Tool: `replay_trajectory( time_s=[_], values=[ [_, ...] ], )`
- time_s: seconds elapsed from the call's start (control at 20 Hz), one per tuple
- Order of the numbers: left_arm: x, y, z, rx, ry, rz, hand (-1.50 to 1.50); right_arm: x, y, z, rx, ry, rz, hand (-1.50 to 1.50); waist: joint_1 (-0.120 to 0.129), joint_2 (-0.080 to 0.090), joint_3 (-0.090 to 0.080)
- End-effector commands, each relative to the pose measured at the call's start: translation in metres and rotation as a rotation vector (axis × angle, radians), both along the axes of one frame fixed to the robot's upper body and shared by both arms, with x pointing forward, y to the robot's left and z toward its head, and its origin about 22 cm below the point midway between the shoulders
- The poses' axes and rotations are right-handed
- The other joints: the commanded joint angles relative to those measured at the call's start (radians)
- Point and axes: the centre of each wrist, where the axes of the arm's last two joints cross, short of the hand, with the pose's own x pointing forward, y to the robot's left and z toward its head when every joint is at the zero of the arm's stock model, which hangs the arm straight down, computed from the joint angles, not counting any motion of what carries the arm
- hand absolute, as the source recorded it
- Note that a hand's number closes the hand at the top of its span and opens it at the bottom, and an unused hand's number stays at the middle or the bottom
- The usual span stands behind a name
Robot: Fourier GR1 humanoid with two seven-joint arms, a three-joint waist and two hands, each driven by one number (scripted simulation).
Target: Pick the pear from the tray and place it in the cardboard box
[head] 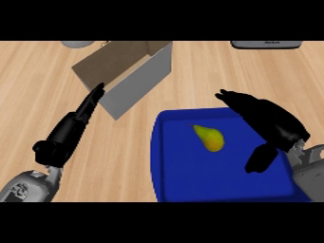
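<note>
The right hand, black and broad, hangs over the right part of the deep blue rectangular plastic tray with its fingers spread and lightly bent toward the upper left of the frame, and its thumb hanging down lower in the frame; it holds nothing. The small yellow-green pear lies on the tray floor just left of the palm, in the gap between fingers and thumb, apart from both. The pear lies on its side, narrow end toward the upper left.

The left hand shows at the left of the frame, its fingers straight and together, reaching up and to the right; their tips come close against the near wall of the open brown-and-grey cardboard box, though I cannot tell whether they touch it. This hand holds nothing as well.

The box stands above and left of the tray, its mouth open upward, its lower corner near the tray's upper left corner. The tray's raised rim runs along its left and upper sides, and its lower edge is cut by the frame. Bare light wooden counter spreads to the left and between tray and box. A grey object sits at the upper right edge and a pale round object at the upper left.
</note>
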Motion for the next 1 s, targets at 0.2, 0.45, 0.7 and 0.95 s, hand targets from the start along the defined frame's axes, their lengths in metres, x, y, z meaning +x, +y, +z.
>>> replay_trajectory(
  time_s=[0.2, 0.45, 0.7, 0.95],
  values=[
    [0.006, -0.004, -0.013, 0.014, 0.06, -0.021, 0.0, 0.003, 0.026, 0.036, -0.072, 0.241, 0.0, -1.5, 0.004, 0.009, -0.003],
    [0.006, -0.018, -0.019, 0.004, 0.066, -0.019, 0.0, 0.019, 0.041, 0.024, -0.025, 0.286, -0.055, -1.5, 0.011, 0.011, -0.002],
    [0.023, -0.005, 0.004, 0.015, 0.042, -0.011, 0.0, 0.018, 0.048, -0.007, -0.025, 0.292, -0.063, -1.5, 0.009, 0.011, -0.001],
    [0.005, -0.016, -0.014, 0.017, 0.041, -0.012, 0.0, 0.022, 0.071, -0.031, -0.092, 0.327, -0.084, -1.5, 0.013, 0.011, -0.001]
  ],
)
